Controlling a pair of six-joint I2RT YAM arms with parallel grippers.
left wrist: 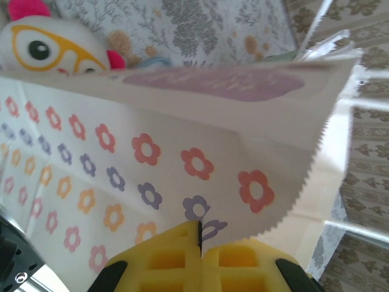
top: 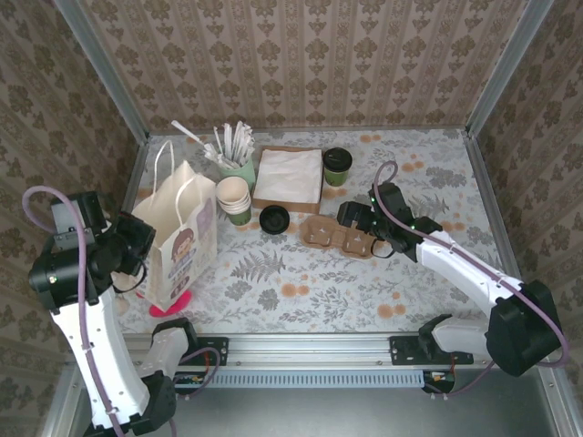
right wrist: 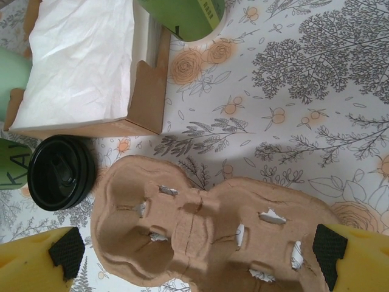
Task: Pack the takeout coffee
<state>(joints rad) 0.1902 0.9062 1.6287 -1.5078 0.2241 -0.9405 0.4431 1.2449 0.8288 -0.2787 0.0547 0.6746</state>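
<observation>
At the far left the left gripper (top: 138, 244) is fully closed, and its yellow pads (left wrist: 164, 261) pinch the paper wall of the bag (top: 182, 238) just below the toothed top edge (left wrist: 304, 201). The bag stands upright close to the left wall and near the front edge of the table (top: 437, 264), with little room on its left side. Behind it, near the back wall, stand the straw cup (top: 239, 168), the cups (top: 235, 200) and the napkins (top: 290, 177) close together, and a loose lid (top: 274, 219) lies in front of them. The coffee (top: 337, 167) stands upright just right of the napkins, well apart from the bag. In front of it the carrier (top: 339, 237) lies flat. The right gripper (top: 364, 229) is wide open, one finger toward each end of the carrier (right wrist: 182, 213); the finger at the left of the right wrist view does not touch it, and I cannot tell if the other one does. To the right of the coffee and along the front the table gives open room.
</observation>
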